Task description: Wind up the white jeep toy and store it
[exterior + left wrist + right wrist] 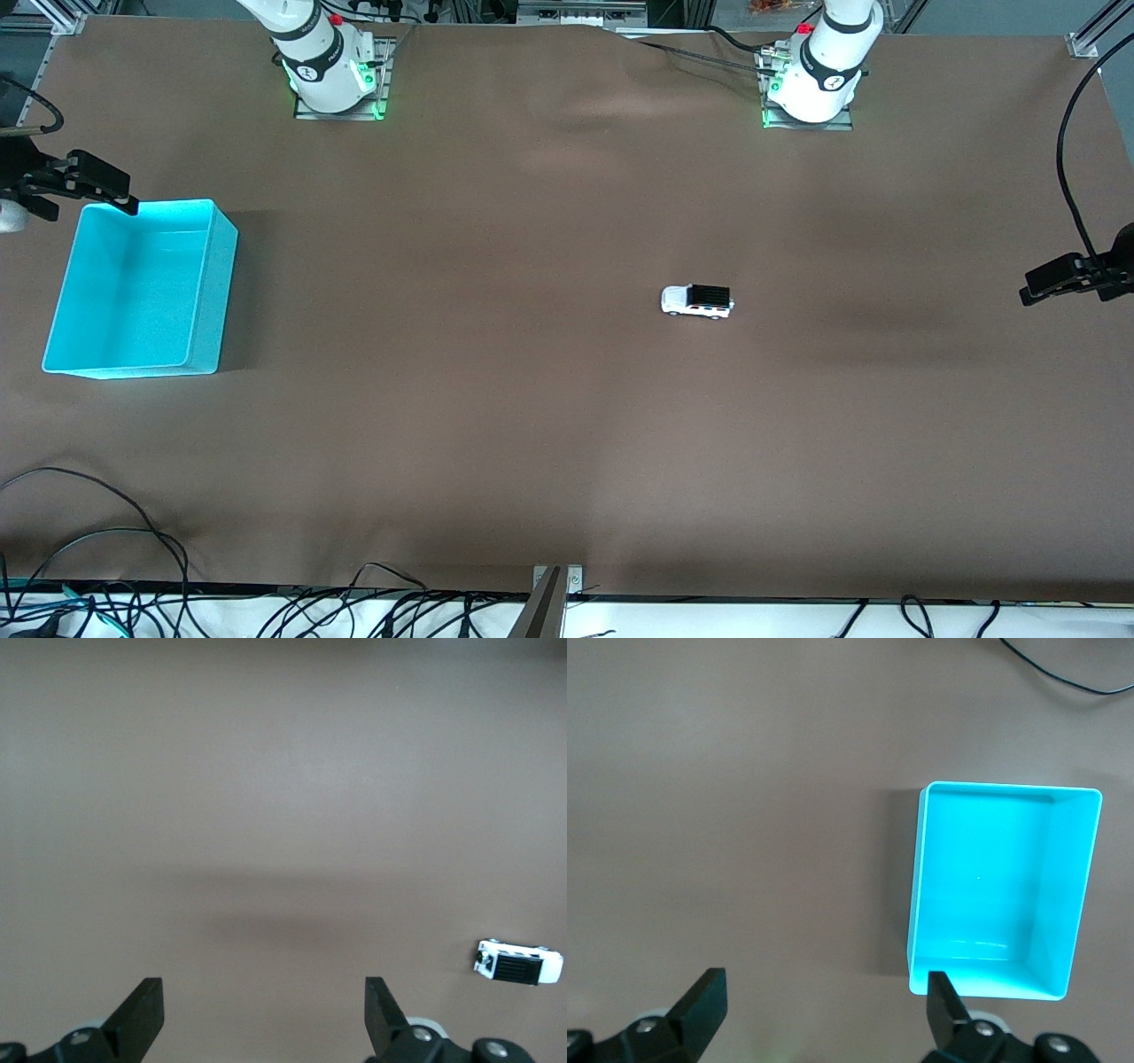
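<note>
The white jeep toy point(697, 301) stands on its wheels on the brown table, toward the left arm's end, with its black rear roof up. It also shows at the edge of the left wrist view point(518, 961). My left gripper point(264, 992) is open and empty, high over bare table, with the jeep well off to one side. My right gripper point(828, 983) is open and empty, high over bare table beside the turquoise bin point(919, 895). Both grippers show in the front view.
The turquoise bin point(226, 292) is empty and stands at the right arm's end of the table. My black grippers reach in at both table ends point(84, 182) point(1067, 275). Loose cables point(106, 540) lie along the table edge nearest the front camera.
</note>
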Tool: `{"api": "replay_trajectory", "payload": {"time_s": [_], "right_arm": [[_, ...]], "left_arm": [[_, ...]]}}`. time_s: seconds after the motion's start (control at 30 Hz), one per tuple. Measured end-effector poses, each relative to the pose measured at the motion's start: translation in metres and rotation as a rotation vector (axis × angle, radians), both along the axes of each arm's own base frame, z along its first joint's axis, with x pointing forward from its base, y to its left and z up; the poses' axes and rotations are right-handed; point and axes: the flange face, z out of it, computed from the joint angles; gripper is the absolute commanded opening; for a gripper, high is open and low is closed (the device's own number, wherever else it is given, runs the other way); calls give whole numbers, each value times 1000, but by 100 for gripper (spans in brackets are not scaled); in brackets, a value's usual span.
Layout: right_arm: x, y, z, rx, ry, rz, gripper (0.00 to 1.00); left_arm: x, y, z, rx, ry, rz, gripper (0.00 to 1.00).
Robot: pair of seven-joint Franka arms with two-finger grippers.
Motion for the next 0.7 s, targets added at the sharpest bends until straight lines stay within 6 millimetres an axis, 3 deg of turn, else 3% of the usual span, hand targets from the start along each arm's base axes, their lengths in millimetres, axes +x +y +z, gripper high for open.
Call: {"api": "replay_trajectory", "payload": {"time_s": [0.7], "right_arm": [[0,0,1,0,-2,0,100]], "left_arm": [[-4,0,-2,-3,32,-11,100]]}}
